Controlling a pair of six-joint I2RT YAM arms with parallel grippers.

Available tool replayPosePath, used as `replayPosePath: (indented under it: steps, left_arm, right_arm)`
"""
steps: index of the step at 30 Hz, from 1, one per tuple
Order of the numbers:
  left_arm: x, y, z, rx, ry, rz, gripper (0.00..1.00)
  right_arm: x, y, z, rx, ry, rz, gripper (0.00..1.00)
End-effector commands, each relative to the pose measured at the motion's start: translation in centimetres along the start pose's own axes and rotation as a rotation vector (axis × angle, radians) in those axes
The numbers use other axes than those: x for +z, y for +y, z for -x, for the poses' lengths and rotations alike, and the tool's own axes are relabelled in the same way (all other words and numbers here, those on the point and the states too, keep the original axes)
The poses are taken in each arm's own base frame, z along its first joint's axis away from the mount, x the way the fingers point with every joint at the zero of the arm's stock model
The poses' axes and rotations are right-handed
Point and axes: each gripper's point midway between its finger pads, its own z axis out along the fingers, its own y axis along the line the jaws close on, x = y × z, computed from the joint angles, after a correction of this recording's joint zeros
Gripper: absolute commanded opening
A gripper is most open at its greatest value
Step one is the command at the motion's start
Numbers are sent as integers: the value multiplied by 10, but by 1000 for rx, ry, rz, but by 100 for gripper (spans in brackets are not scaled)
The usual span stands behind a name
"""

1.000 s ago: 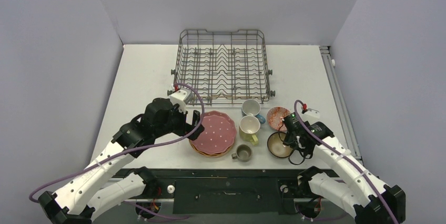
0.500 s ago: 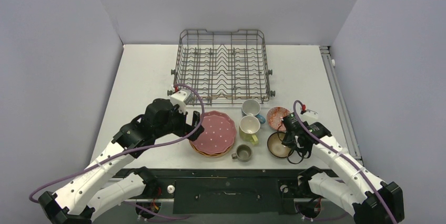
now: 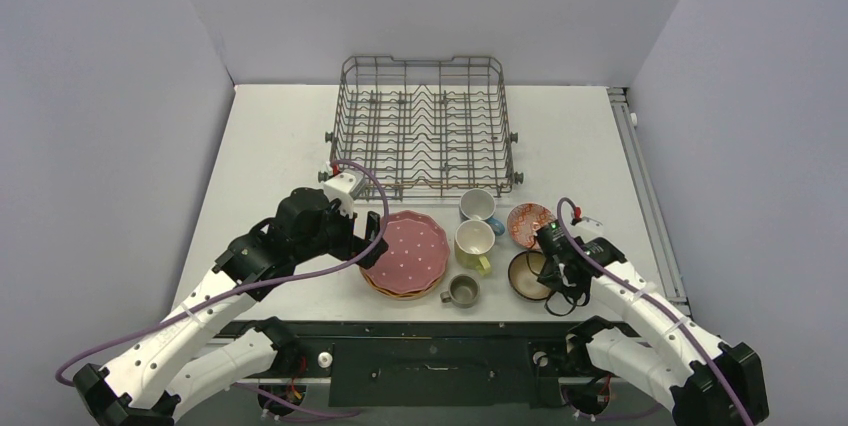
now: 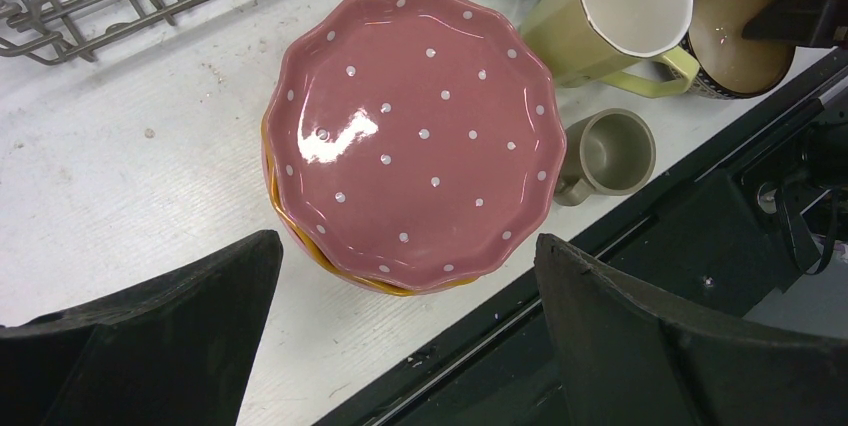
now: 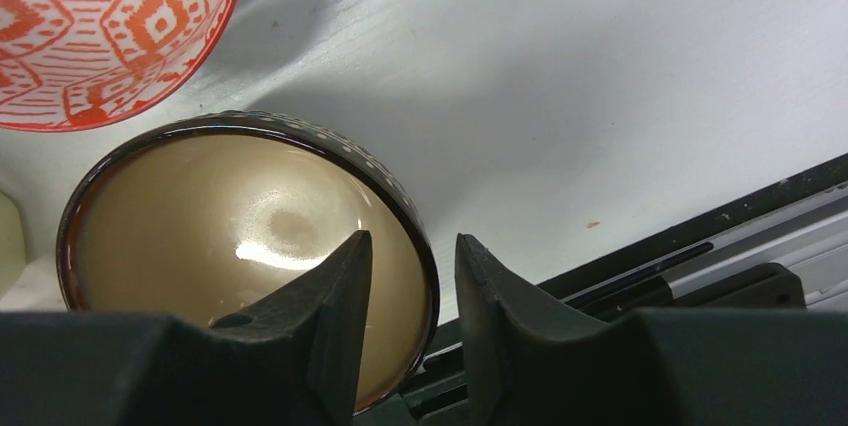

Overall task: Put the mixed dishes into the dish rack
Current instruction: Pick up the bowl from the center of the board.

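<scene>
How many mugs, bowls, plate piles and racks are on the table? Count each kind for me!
Mugs: 3 (blue mug, yellow mug, grey mug)
Bowls: 2 (red bowl, brown bowl)
Plate piles: 1 (pink plate on top; how many lie under it cannot be told)
Racks: 1 (rack)
Total: 7

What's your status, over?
Left pincer open at pink scalloped dotted plate. Right pincer closing, astride rim of dark brown bowl. Red-patterned bowl close beside.
</scene>
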Motion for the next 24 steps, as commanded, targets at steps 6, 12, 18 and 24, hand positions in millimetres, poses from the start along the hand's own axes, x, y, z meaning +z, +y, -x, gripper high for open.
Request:
replayPosePath:
  steps: [6, 12, 18, 24]
  left_arm:
    - [-1, -4, 9, 13, -42, -16, 96]
    - [0, -3, 8, 15, -35, -11, 96]
    - [-1, -2, 9, 15, -40, -10, 96]
    - [-2, -5, 11, 17, -45, -24, 96]
  right_arm:
    - [5, 8, 1, 30, -7, 26, 20]
    - [2, 6, 4, 24, -20, 21, 0]
    - [-11, 4, 16, 27, -63, 31, 0]
    - [-34, -1, 30, 22, -117, 42, 0]
